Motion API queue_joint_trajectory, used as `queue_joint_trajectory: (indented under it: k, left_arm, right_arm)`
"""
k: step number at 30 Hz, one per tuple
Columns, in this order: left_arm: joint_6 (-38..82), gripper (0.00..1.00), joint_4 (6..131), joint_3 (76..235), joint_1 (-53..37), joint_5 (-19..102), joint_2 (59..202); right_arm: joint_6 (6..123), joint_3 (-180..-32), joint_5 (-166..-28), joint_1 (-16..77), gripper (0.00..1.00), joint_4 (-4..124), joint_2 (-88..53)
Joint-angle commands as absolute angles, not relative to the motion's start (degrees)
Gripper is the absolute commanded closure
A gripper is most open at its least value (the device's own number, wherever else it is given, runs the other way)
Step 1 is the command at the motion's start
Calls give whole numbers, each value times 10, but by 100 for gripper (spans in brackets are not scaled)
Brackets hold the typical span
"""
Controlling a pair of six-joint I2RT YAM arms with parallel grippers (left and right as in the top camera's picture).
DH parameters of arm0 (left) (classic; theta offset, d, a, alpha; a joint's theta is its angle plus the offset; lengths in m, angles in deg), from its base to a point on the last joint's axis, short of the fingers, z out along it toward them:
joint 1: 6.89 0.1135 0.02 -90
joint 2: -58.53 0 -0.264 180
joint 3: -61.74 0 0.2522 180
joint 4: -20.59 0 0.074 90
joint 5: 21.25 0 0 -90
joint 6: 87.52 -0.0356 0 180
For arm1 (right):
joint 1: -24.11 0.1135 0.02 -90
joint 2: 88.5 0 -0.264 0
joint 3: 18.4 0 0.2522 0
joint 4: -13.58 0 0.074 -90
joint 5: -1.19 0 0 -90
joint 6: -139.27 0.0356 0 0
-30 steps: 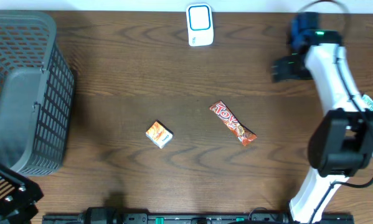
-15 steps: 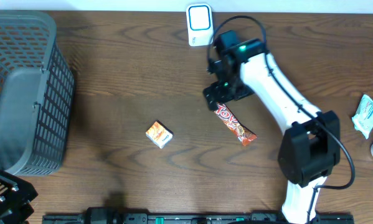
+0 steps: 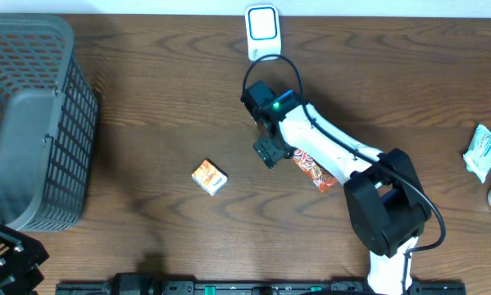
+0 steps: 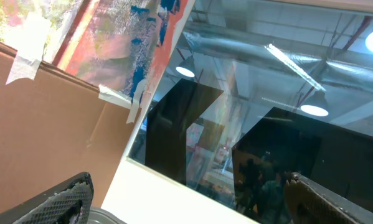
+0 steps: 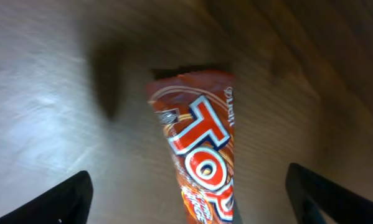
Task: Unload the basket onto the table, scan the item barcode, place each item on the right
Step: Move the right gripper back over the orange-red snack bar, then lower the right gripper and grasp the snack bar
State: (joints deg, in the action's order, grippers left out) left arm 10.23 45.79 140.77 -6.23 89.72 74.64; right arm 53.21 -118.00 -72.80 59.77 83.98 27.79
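Swept in with the right gripper (image 3: 267, 152) from the 2 o'clock edge of the table (image 3: 147, 98) within the last second, passing just below the white barcode scanner (image 3: 262, 33) at 12 o'clock. Now hangs over the 10 o'clock end of the red Top chocolate bar (image 5: 198, 143), jaws spread wide to either side of it in the wrist view, pinching nothing. Cannot tell whether the tips have reached the table yet.

Left the bar where it was: flat on the table just right of centre, lying from 10 o'clock down to 4 o'clock, printed face up, no barcode in sight. Left alone too the small orange box (image 3: 209, 177) at 8 o'clock of the bar, the grey basket (image 3: 32, 123) at 9 o'clock and the white packet (image 3: 481, 152) at 3 o'clock. Kept the left gripper (image 4: 189, 202) parked at the 7 o'clock corner, spread, aimed upward, holding nothing.

Means reach done, pick about to begin. Probably calls for closing on the bar's end, lifting toward the scanner, and likely turning the underside to it.
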Motion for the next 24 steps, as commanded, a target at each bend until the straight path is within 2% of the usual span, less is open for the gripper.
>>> queue_joint_trajectory:
  k: [1,6,12,16,24]
  left_arm:
    - [107,2,454,1405,-61,913,740]
    - [108,2,508,1405,-61,989,741]
    - [143,2,630,1391,-61,992,742]
    - [143,2,664,1376,-61,992,742]
    - [142,2,710,1356,-61,993,742]
  right_arm:
    - [557,-1156,-693,597,9,827,269]
    - [534,-1136,-691,597,14,797,269]
    - [531,-1117,-621,597,25,769,269]
    - [531,-1116,-593,597,34,760,269]
    - [531,-1085,-585,599,39,731,269]
